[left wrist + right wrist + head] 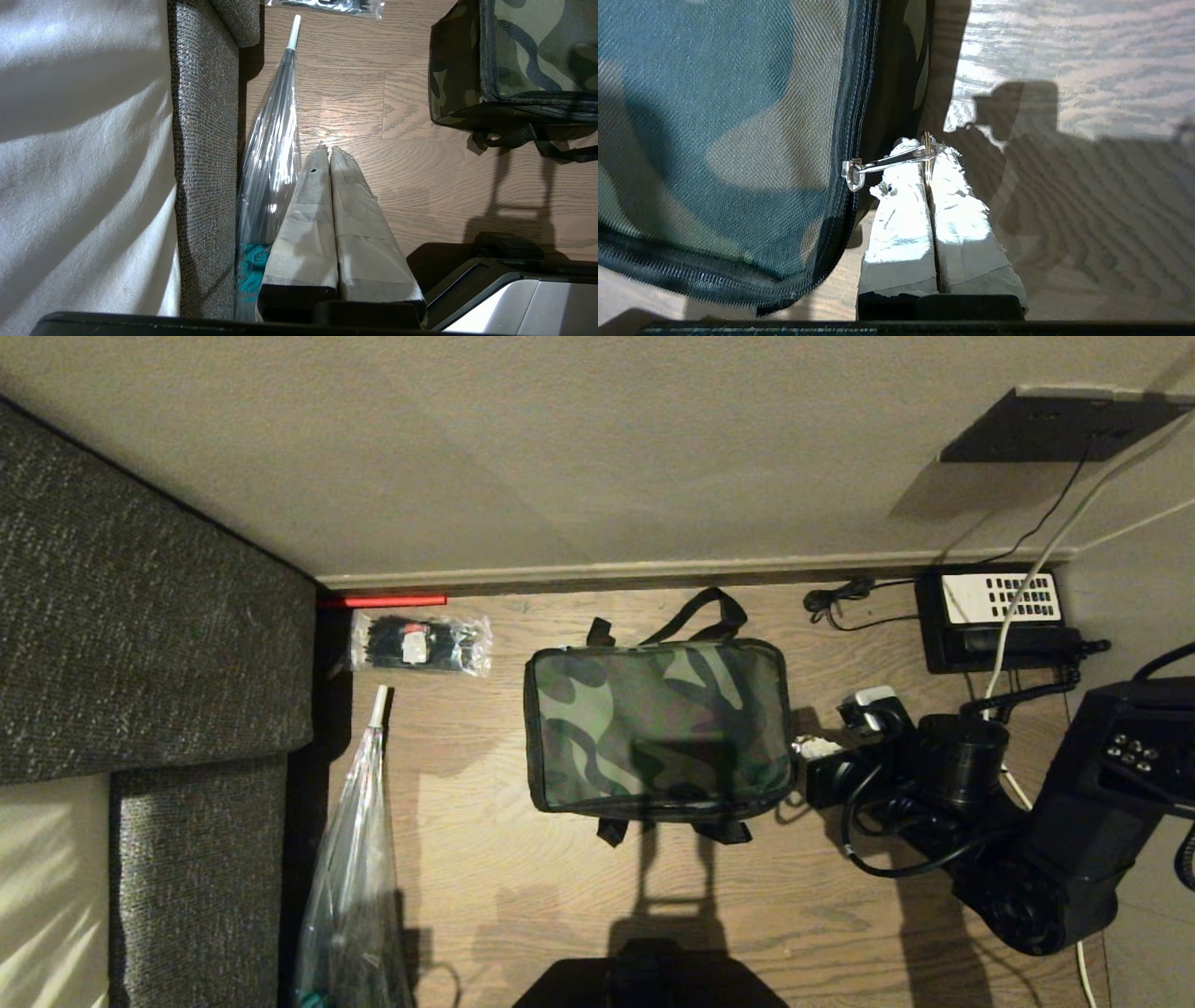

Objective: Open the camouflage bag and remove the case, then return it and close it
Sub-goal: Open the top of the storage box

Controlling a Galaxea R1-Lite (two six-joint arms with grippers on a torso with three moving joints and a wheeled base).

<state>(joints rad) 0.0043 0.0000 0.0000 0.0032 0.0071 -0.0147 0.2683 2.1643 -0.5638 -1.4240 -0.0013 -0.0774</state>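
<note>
The camouflage bag (658, 728) lies zipped shut on the wooden floor, its black straps sticking out at the far and near sides. The right gripper (810, 747) is low at the bag's right end. In the right wrist view its white-taped fingers (901, 219) are shut on the metal zip pull (887, 163), pinching its ring at the tips of the right gripper (927, 145), beside the bag's black zip edge (852, 140). The left gripper (327, 150) hangs shut and empty over the floor, left of the bag (523, 51). The case is hidden.
A black desk telephone (999, 616) with cables stands by the wall at the right. A clear packet of black ties (420, 644) lies at the far left. A folded clear umbrella (359, 859) rests along the grey sofa (140, 616). My own base (653, 980) shows at the near edge.
</note>
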